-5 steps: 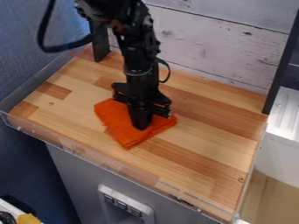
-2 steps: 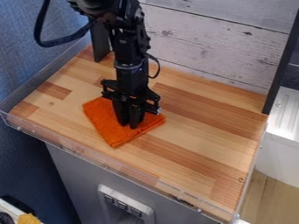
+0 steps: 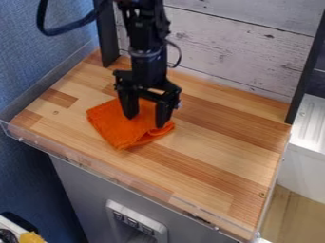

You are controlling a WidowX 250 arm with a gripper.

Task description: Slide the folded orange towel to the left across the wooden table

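1. I have the black tool point(image 3: 147, 121) pointing down over the orange cloth point(image 3: 113, 124), on the left half of the desk point(image 3: 213, 142), towards the back.
2. Tool state: released. Its two fingers stand well apart, with orange fabric showing in the gap and nothing pinched.
3. Both fingertips are over the cloth. Can't tell whether they press on it or sit just above.
4. Cloth lies on the wooden desk, rumpled, with one corner pointing to the front edge. Folded layers at its right side, near one fingertip; part of its back edge is hidden behind the tool.
5. Arm comes in from the top edge; a black cable point(image 3: 63, 30) loops out at upper left.
6. Behind the desk: whitewashed plank wall point(image 3: 222, 50), dark post point(image 3: 107, 40) at the back left corner, another dark upright at the right.
7. Clear plastic rim point(image 3: 95, 167) runs along the front edge. Below it, grey front panel point(image 3: 76, 187) with a pale switch unit point(image 3: 137, 223).
8. Left: blue wall point(image 3: 28, 61). Right: white ribbed surface point(image 3: 310, 124), beside the desk.
9. Bottom left corner: something yellow point(image 3: 30, 238), cut off by the view's edge, too little showing to name.
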